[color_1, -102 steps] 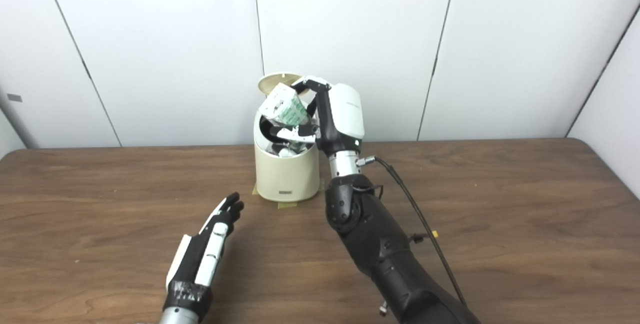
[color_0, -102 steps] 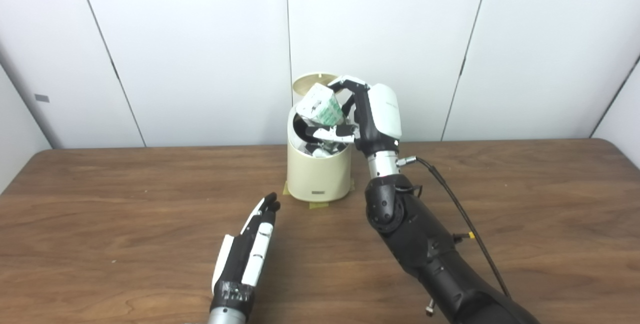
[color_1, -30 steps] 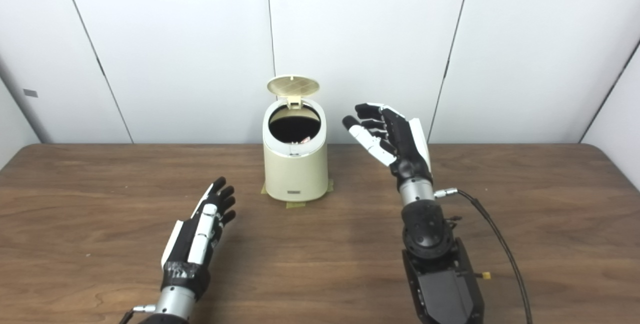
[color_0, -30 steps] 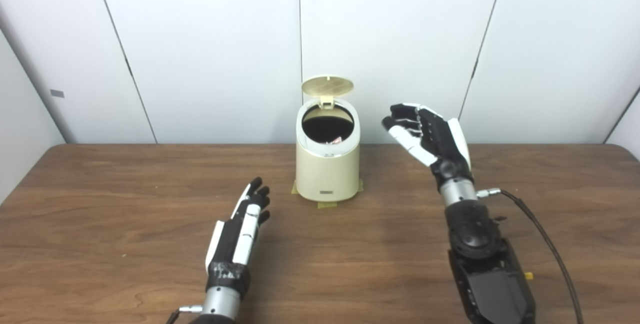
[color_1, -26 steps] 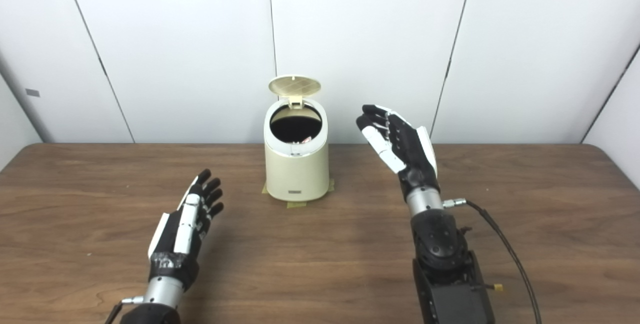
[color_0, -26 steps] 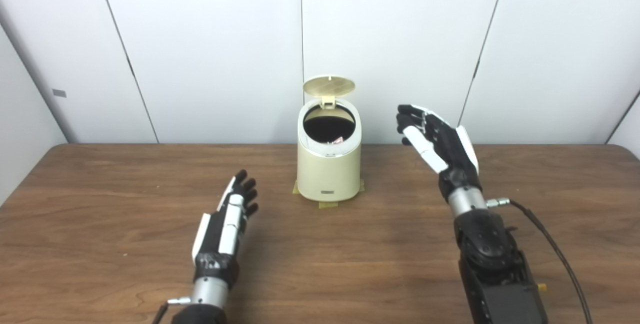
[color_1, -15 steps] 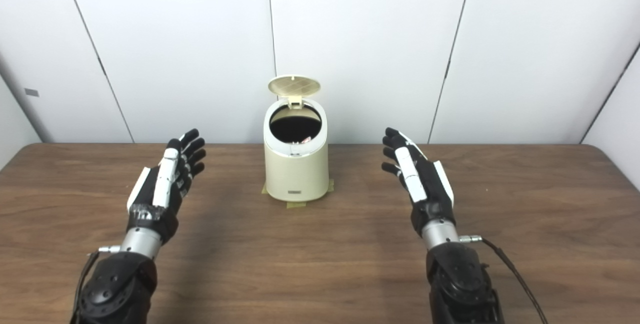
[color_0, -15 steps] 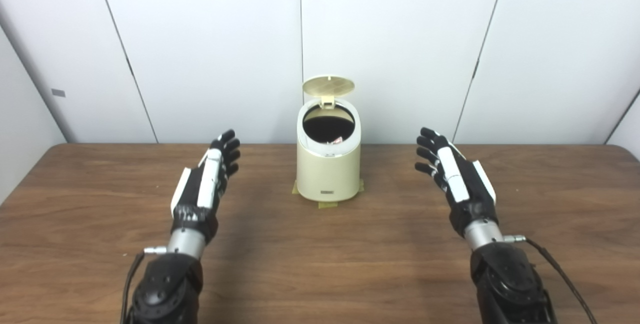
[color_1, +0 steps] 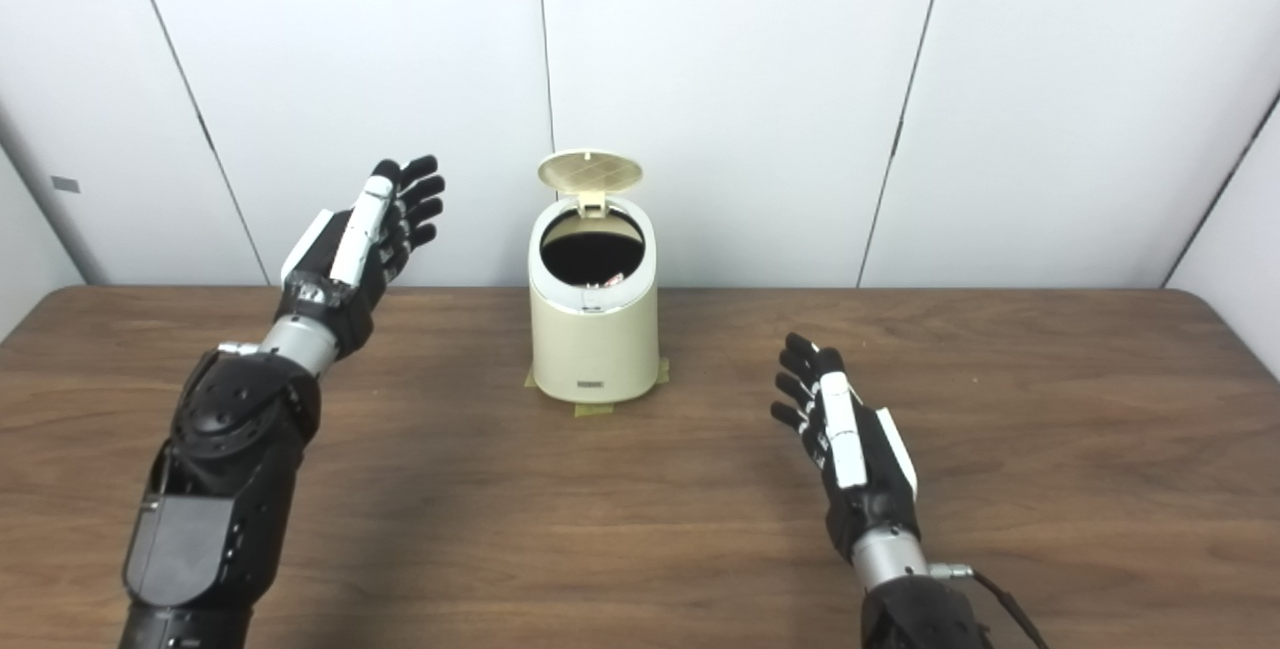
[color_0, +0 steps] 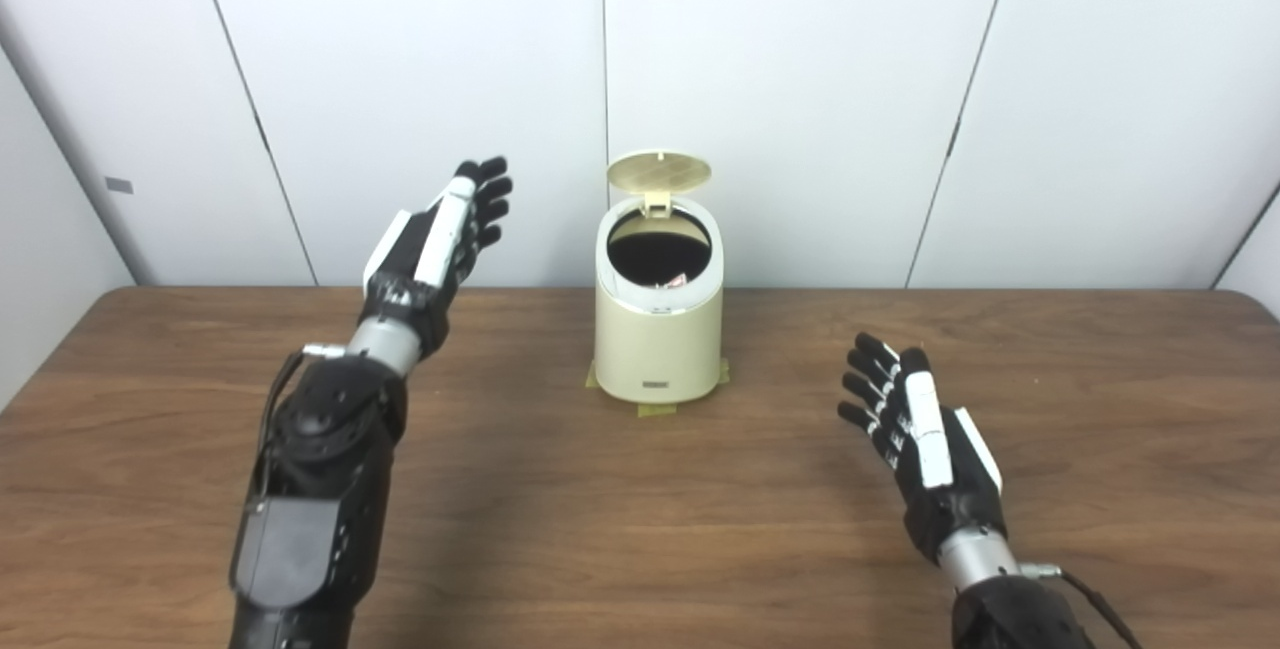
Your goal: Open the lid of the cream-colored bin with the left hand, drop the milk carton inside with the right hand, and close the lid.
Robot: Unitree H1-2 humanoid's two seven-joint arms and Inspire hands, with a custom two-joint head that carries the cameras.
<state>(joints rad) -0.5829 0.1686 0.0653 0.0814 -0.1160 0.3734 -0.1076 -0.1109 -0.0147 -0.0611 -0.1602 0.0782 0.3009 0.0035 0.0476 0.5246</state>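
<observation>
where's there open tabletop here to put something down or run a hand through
Bare wood lies between the bin and the right hand, and right of that hand to the table edge. The front strip between the two arms is free too. The left hand is raised left of the open lid, narrowing that side.

This looks like a lab or test room, not a home. The wall (color_0: 800, 79) behind is made of plain white panels with thin dark lines between them, and nothing hangs on it but one small gray tag (color_0: 118, 185). A long brown wooden table (color_0: 640, 529) fills the room from side to side. The little bin (color_0: 657, 344) sits on bits of yellow tape (color_0: 655, 410) stuck to the table. A black cable (color_0: 1100, 609) runs from one robot arm.
</observation>
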